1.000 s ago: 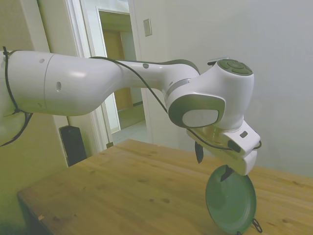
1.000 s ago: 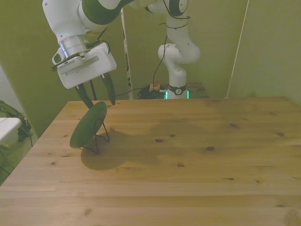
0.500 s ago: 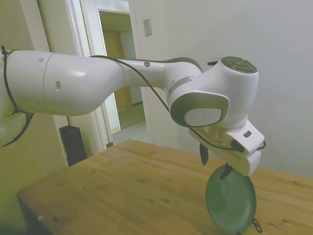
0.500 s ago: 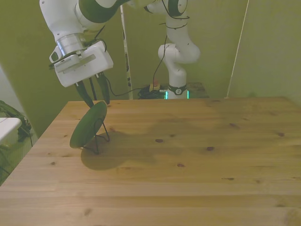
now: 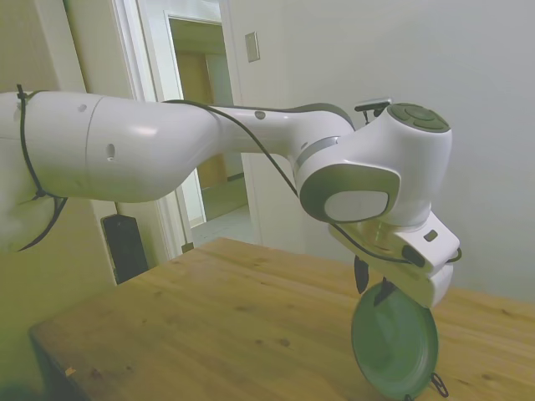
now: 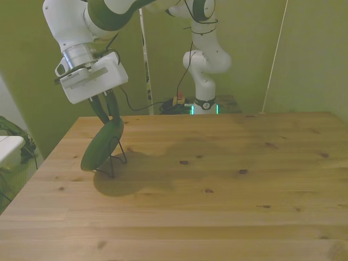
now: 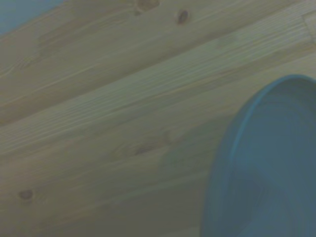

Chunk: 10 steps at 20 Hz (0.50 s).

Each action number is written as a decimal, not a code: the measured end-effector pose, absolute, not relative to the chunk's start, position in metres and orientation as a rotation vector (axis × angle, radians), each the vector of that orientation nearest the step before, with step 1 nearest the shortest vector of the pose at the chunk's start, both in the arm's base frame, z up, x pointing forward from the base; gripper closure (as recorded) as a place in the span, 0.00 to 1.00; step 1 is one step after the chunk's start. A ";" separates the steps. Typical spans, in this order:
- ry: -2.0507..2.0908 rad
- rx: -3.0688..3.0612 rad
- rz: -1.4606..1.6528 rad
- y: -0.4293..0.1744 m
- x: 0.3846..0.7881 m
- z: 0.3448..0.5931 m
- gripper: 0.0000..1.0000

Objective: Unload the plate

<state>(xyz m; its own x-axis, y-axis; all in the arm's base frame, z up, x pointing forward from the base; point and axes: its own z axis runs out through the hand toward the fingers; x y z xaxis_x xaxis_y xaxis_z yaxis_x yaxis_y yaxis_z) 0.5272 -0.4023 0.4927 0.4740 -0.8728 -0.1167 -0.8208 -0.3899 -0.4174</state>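
One arm: the white Franka arm (image 5: pixel 167 146) stretches across the side view from 9 o'clock and bends down at the wrist; its white two-finger gripper (image 6: pixel 108 107) hangs tilted over the top edge of the plate.
Arm pose, front view: the gripper body sits toward 10 o'clock of the picture, its dark fingers (image 6: pixel 114 105) pointing down at about 5 o'clock toward the plate's rim.
Jaws: narrowly parted, one dark finger on each face of the plate's upper rim; whether they press the rim, I cannot tell.
Plate: the round, dark green, matte dinner plate (image 6: pixel 101 145) stands on edge, leaning back in the thin black wire stand (image 6: pixel 116 156).
Plate facing: in the side view its hollow face (image 5: pixel 394 342) turns toward the camera; in the front view it shows nearly edge-on as a narrow ellipse.
Plate long axis: in the front view it runs from about 1 o'clock at the top to 7 o'clock at the bottom.
Plate place: on the light wooden table (image 6: pixel 217 185), near the table corner at the front view's left, about 9 o'clock of that picture.
Wrist view: a blurred arc of the plate's rim (image 7: pixel 232 148) appears over the wood planks (image 7: pixel 98 123).
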 end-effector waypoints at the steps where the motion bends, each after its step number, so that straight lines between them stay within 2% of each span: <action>1: 1.412 -2.306 -0.165 -0.401 0.530 0.491 1.00; 10: 1.405 -2.305 -0.166 -0.392 0.543 0.492 1.00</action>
